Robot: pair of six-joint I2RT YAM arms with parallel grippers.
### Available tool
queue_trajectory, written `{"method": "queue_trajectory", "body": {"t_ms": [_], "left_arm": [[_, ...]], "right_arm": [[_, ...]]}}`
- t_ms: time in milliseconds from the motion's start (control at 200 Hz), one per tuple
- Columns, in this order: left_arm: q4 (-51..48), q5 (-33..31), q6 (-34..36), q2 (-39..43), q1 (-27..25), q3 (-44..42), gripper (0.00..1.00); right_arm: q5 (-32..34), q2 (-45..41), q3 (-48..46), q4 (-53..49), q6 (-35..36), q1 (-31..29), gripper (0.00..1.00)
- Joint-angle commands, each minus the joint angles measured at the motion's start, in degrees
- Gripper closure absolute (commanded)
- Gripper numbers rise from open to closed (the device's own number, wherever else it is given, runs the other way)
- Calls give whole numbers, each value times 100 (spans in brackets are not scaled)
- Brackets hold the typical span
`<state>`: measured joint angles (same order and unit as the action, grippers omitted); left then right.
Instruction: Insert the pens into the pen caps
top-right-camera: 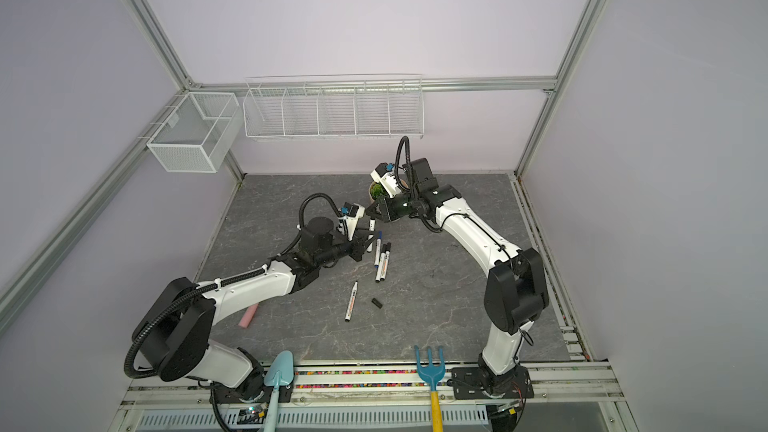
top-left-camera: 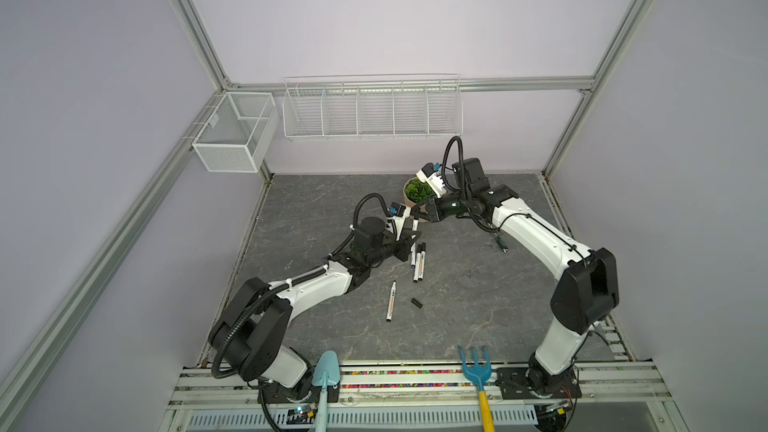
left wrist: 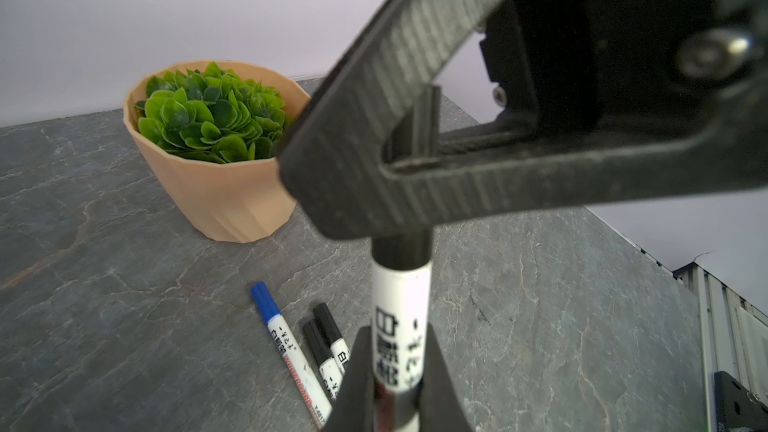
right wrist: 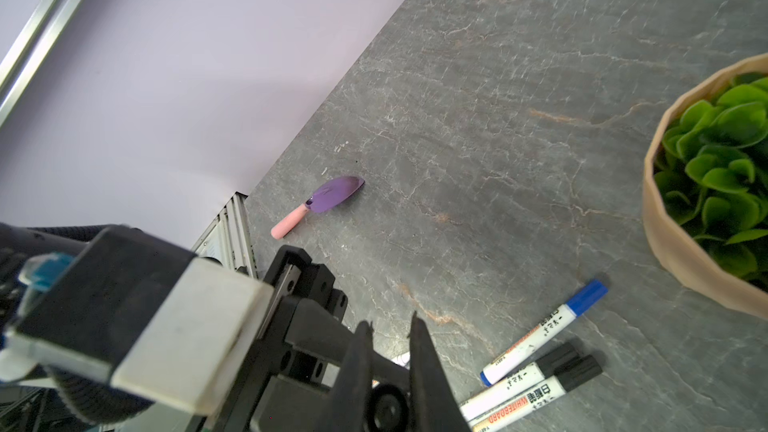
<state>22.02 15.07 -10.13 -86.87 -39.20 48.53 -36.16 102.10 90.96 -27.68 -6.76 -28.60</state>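
Note:
My left gripper is shut on a white pen and holds it upright above the table, seen in both top views. My right gripper is shut on a black pen cap at that pen's top end. Its fingers cover most of the cap. Three capped pens, one blue and two black, lie side by side below. Nearer the front lie an uncapped pen and a loose black cap.
A tan pot with a green plant stands just behind the grippers. A green-handled tool lies under the right arm. A purple trowel with a pink handle lies at the left. A blue shovel and a rake rest on the front rail.

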Motion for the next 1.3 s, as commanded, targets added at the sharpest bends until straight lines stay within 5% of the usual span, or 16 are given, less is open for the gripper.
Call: {"method": "queue_trajectory", "body": {"t_ms": [0, 925, 1100, 1295], "left_arm": [[3108, -582, 37, 251, 418, 1400, 100], [3720, -486, 109, -314, 1051, 3566, 100], [3528, -454, 1, 140, 1105, 2936, 100], [3246, -106, -709, 774, 930, 1100, 100]], "right_arm": [[-221, 449, -652, -2585, 202, -460, 93], [-36, 418, -1044, -2579, 315, -590, 93], [-579, 69, -1228, -1925, -231, -99, 93], [-1263, -468, -1423, -926, -950, 265, 93]]}}
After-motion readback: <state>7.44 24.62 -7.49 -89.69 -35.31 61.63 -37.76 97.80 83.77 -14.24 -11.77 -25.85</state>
